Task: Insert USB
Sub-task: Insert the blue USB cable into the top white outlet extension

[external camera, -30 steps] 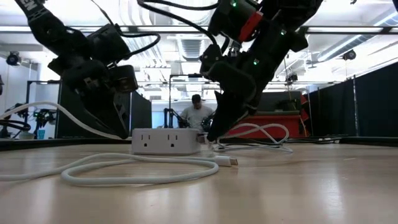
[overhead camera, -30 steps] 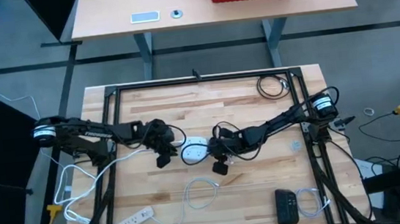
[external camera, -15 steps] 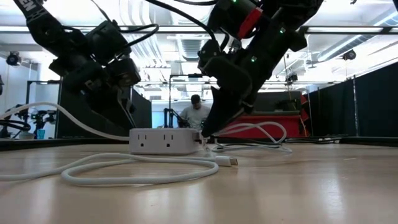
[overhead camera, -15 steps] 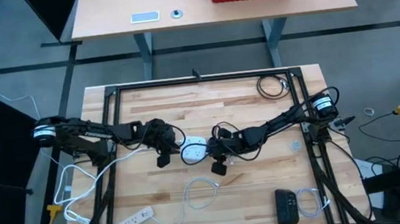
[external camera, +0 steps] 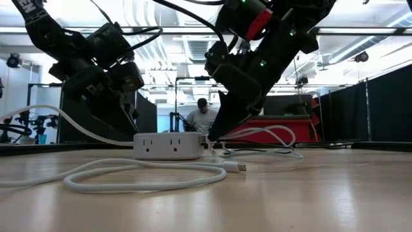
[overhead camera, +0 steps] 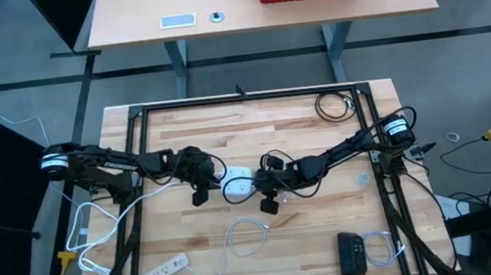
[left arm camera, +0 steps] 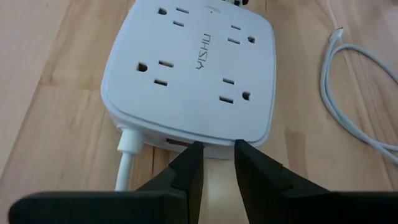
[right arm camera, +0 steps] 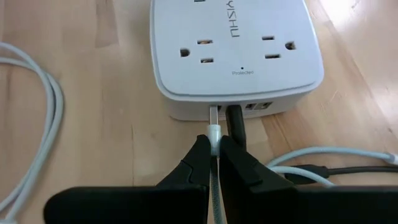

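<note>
- Little changed since a second ago: left gripper point(left arm camera: 213, 163) has edged in, fingers clenched empty against white power strip point(left arm camera: 194, 67).
- Right gripper point(right arm camera: 213, 155) pinches white USB plug point(right arm camera: 213, 124), metal tip at the strip's port.

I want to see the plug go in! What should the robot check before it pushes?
1. Right end effector shut on the white USB plug: ok.
2. Plug tip at a port on the white power strip: ok.
3. Plug seated: not ok, metal still shows.
4. Left end effector against the strip's opposite side: ok.
5. Neighbouring black plug clear of the white one: cannot tell.
</note>
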